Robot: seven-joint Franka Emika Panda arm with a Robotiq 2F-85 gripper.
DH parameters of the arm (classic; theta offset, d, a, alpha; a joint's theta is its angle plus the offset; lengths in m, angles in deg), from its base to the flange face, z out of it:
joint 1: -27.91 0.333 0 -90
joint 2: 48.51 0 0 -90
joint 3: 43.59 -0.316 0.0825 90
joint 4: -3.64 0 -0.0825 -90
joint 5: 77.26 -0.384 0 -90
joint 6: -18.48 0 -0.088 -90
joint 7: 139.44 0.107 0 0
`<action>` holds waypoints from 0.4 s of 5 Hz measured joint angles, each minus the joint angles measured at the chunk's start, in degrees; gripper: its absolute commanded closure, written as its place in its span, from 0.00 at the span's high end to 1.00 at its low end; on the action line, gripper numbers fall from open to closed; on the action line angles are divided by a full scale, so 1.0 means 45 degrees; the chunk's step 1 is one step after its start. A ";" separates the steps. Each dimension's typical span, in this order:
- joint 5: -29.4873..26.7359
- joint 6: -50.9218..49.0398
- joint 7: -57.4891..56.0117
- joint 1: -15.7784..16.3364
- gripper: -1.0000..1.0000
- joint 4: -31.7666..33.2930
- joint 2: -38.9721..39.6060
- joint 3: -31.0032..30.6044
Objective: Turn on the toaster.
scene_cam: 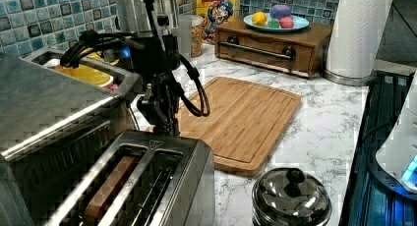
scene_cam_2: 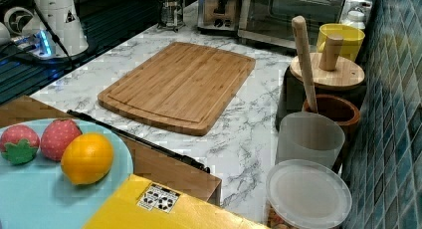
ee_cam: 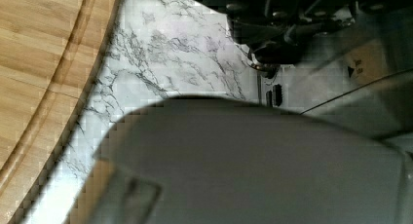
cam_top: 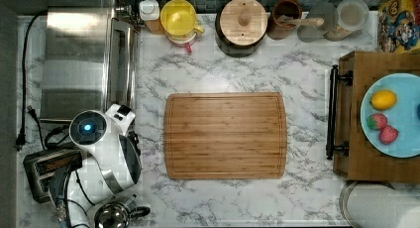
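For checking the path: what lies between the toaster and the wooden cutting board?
In the left view, bare marble counter lies between the toaster and the cutting board, with the claw hanging above the toaster's far end.

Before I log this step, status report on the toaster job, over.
Gripper at the toaster's far end, by the lever side; all but shut. Bread in one slot. Kettle beside the toaster, not in the way.
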 measured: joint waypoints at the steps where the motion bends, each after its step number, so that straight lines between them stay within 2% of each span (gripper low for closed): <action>1: -0.0008 0.0062 0.0000 0.0002 0.00 0.0050 -0.0022 -0.0003; 2: -0.0008 0.0093 0.0037 -0.0028 0.00 0.0075 -0.0034 -0.0031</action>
